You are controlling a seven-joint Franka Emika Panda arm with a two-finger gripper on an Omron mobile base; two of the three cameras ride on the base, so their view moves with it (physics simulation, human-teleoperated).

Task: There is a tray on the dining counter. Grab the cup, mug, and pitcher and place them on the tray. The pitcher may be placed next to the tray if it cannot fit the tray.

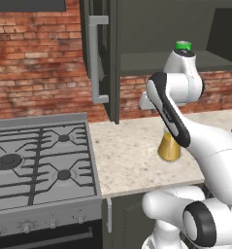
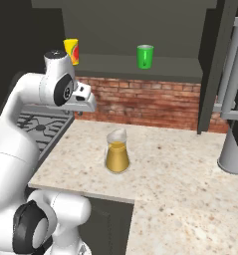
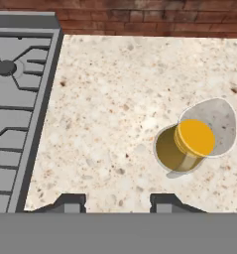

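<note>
Pitcher (image 3: 192, 144) sits right of centre on the tabletop (image 3: 110, 114), stove (image 3: 16, 99) at left, fingers (image 3: 70, 202) apart at the bottom, gripping nothing.

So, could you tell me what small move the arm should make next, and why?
Probably shift the hand sideways until the clear glass pitcher of amber liquid sits between the fingers, then descend. In the hand view the pitcher stands off to one side of the open, empty fingers, upright on the speckled beige countertop, untouched. The gripper hovers above it, so centring comes first.
</note>
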